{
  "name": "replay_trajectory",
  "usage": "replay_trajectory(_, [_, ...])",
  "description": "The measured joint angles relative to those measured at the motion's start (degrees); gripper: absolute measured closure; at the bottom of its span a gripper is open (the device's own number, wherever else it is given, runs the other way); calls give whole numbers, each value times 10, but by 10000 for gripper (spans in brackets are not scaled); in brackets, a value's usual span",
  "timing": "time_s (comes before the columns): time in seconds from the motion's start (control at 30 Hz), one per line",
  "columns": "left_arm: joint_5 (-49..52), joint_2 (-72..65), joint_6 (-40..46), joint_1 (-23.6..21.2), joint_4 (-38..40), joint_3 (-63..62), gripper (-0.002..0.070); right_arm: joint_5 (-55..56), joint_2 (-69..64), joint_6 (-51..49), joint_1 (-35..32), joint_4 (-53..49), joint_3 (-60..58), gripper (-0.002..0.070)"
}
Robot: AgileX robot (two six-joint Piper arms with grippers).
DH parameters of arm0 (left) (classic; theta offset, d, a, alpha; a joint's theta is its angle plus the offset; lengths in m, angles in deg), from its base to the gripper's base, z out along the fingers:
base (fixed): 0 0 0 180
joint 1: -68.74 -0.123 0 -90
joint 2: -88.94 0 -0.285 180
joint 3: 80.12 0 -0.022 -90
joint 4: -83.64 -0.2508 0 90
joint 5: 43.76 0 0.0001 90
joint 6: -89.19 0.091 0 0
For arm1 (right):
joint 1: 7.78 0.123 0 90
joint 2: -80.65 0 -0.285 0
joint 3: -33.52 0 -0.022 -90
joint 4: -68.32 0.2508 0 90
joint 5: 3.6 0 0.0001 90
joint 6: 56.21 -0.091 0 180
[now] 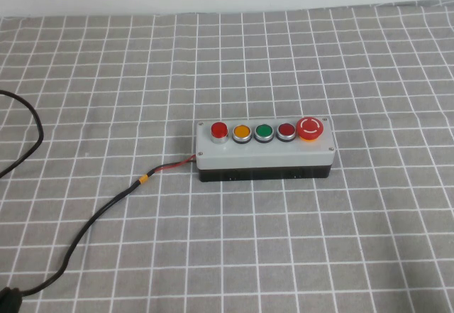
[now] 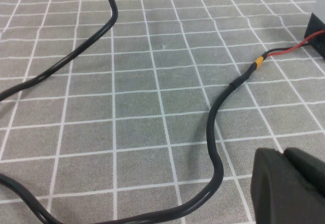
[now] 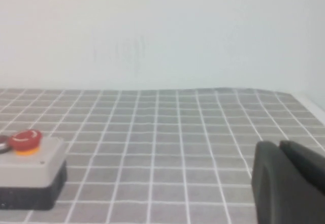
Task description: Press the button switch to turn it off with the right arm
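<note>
The grey five-button box [image 1: 264, 155] lies mid-table in the high view. The button switch [image 1: 218, 129] is the raised bright-red button at the box's left end. Beside it come an orange, a green and a darker red button, then the large red mushroom button [image 1: 311, 128]. Only the tip of my left gripper shows in the high view, at the bottom left corner. My right gripper [image 3: 279, 148] is shut and empty, low over the cloth, well to the right of the box's mushroom end [image 3: 24, 139]; the button switch is out of that view. My left gripper [image 2: 284, 155] is shut and empty over the cable.
A black cable [image 1: 99, 217] with red wires and an orange band runs from the box's left end toward the table's front left; it also loops through the left wrist view [image 2: 216, 127]. A grey checked cloth [image 1: 355, 242] covers the table. A white wall stands behind.
</note>
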Motion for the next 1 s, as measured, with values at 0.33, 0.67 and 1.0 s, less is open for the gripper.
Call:
replay_trajectory(0.33, [0,0,0,0,0,0,678,-78,3,-5,-8,9,0,693])
replay_trajectory(0.67, [0,0,0,0,0,0,678,-175,3,87,-8,124,0,693])
replay_trajectory(1.0, [0,0,0,0,0,0,678,-180,3,96,-8,134,0,693])
